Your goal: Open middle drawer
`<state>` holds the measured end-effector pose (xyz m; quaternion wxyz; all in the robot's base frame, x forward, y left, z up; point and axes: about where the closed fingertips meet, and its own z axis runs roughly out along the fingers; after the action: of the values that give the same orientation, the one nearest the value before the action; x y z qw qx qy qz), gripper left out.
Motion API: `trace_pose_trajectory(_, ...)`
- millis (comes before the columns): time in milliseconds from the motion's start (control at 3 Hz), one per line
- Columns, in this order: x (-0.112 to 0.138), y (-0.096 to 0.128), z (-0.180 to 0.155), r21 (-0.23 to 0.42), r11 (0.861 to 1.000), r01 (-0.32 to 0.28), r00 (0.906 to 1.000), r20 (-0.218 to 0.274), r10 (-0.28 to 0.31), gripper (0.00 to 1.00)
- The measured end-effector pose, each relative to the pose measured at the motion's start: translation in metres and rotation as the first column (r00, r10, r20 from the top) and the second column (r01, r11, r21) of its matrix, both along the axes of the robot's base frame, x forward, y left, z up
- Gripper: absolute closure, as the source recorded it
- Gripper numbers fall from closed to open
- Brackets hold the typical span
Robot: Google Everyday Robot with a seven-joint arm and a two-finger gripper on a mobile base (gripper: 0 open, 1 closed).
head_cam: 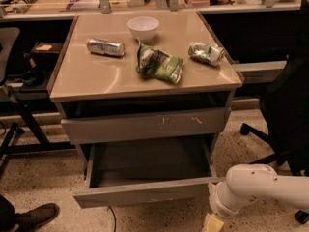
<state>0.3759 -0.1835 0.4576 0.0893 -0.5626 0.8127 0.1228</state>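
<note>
The middle drawer [145, 193] stands pulled out under the table, its plain grey front low in the view with faint pale chips on the lower edge and its grey inside [149, 161] bare. Above it is the taller grey drawer front [145, 124] with pale scratch marks, pushed in. My gripper [213, 222] is at the bottom edge of the view, just right of and below the open drawer's right front corner, on the end of my white arm [260, 185]. It is apart from the drawer front.
On the tabletop [96, 76] are a white bowl [143, 27], a silver can [105, 47] lying down, a green snack bag [159, 63] and a crushed can [206, 52]. A black office chair [285, 110] stands at the right. A shoe [36, 216] is at the bottom left.
</note>
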Motion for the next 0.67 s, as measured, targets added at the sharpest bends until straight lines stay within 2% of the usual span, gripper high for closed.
trace_pose_trajectory(667,-0.027,-0.008,0.007,0.009,1.000,-0.020,0.9998,-0.005,0.020,0.00)
